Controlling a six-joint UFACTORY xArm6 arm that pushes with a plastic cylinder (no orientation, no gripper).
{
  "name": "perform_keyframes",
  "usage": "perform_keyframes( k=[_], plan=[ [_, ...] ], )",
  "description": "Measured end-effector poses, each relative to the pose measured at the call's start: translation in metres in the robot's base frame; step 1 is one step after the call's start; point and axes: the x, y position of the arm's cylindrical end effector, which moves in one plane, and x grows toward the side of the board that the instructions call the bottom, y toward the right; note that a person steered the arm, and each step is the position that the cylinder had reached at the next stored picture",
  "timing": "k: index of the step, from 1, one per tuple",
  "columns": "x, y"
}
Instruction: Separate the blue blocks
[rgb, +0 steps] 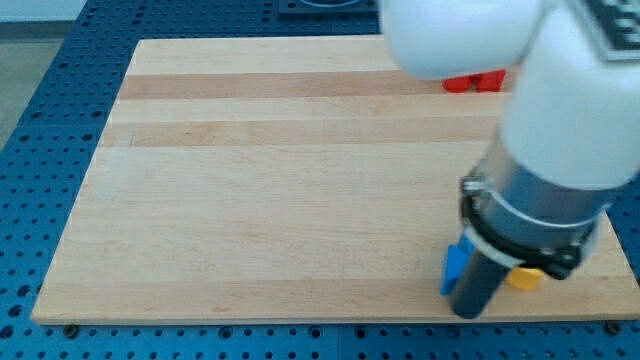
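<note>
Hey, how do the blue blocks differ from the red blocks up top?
The blue blocks lie near the view's bottom right, right beside the arm's dark rod; the red blocks sit at the view's top edge, far from the rod. Blue shows two pieces, one behind the other; red shows two lumps side by side. Both are partly hidden by the arm. My tip itself can be made out.
</note>
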Motion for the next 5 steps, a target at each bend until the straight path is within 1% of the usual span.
perform_keyframes(
  k=[1, 2, 3, 4, 5],
  plan=[
    [-0.028, -0.037],
    [-0.065, -0.077],
    [-0.045, -0.111],
    [-0.007, -0.104],
    [-0.001, -0.069]
  ],
)
